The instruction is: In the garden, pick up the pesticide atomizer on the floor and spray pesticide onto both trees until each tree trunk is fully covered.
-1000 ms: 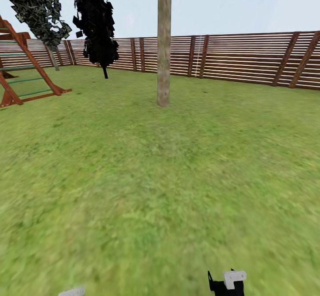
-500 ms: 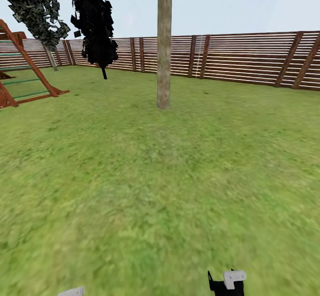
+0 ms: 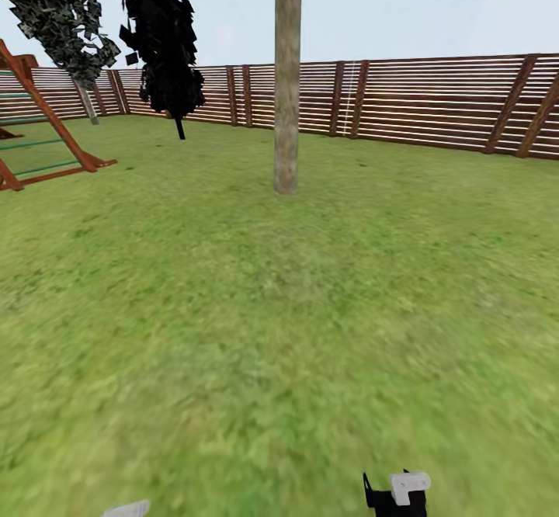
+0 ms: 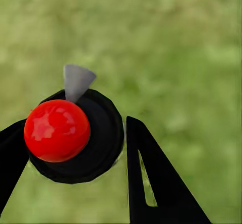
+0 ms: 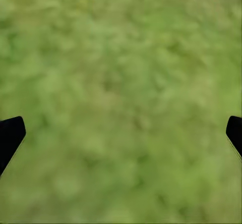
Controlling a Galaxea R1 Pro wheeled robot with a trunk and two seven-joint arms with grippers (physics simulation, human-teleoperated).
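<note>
The pesticide atomizer (image 4: 96,148) has a round black body, a glossy red ball top and a small grey nozzle. My left gripper (image 4: 70,139) is shut on it, one black finger on each side, above blurred grass. My right gripper (image 5: 121,133) hangs open over the lawn with nothing between its fingers. Straight ahead in the head view a tree trunk (image 3: 286,82) rises tall, bare and mottled grey-tan, several metres off. A second tree (image 3: 87,102) with a thin leaning grey trunk and a flaky crown stands at the far left by the fence.
A black narrow cypress (image 3: 163,36) stands left of the near trunk. A red-brown wooden climbing frame (image 3: 39,129) sits at the left edge. A slatted brown fence (image 3: 435,102) closes the back. Grass floor (image 3: 279,331) stretches between me and the trunk.
The whole head view has shifted: the near trunk's base sits slightly lower and the climbing frame has slid left, so the camera has moved forward. The arms keep their pose.
</note>
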